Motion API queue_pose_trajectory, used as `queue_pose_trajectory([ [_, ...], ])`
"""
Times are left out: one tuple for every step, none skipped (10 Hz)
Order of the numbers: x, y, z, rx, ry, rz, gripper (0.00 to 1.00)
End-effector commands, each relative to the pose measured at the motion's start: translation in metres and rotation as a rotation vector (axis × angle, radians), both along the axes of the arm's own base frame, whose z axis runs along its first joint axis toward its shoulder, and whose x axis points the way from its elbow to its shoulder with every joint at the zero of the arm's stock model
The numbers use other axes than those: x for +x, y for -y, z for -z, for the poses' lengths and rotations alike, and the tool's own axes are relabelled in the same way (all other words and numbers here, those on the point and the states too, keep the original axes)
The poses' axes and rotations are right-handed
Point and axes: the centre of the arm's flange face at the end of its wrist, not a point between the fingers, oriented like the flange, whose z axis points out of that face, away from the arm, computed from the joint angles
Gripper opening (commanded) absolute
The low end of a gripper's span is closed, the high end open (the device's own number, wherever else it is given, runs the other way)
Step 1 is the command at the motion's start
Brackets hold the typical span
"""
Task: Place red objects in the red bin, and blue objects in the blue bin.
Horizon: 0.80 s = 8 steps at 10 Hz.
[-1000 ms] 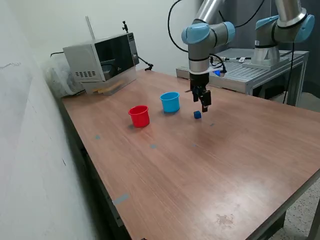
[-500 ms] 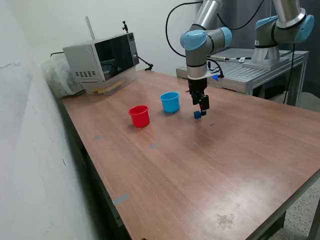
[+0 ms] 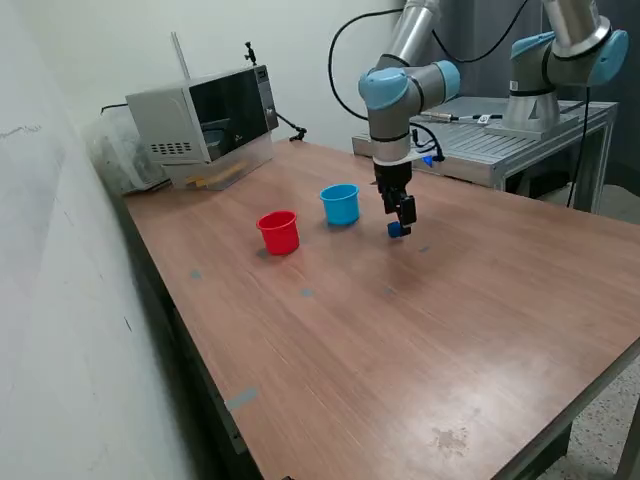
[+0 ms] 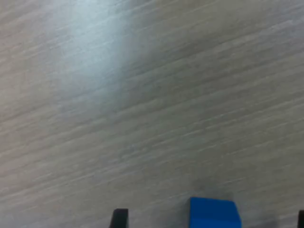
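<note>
Cube [image 3: 396, 230] just beside one cup [image 3: 340, 204].

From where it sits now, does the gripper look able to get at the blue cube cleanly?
Probably yes. The gripper is low over the blue cube, which shows between the two fingers in the wrist view. Only bare table surrounds it; the blue cup stands apart.
</note>
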Motion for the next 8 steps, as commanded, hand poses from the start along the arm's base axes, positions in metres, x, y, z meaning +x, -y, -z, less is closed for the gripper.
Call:
queue_pose_trajectory([
  [0.0002,-0.0002,0.0062,-0.001,0.009,-0.006,1.0],
  [-0.0002,0.0009,0.0066,-0.003,0.01,-0.015,1.0],
  [-0.0002,0.0018,0.0065,-0.004,0.009,-0.021,1.0],
  [-0.0024,0.0027,0.0043,-0.004,0.004,-0.025,1.0],
  [-0.0036,0.0028,0.0032,-0.005,0.001,-0.027,1.0],
  [-0.0037,0.003,0.004,-0.007,0.001,-0.03,1.0],
  [-0.0036,0.0039,0.0031,-0.007,0.0,-0.031,1.0],
  [-0.0038,0.0041,0.0029,-0.008,-0.002,-0.031,1.0],
])
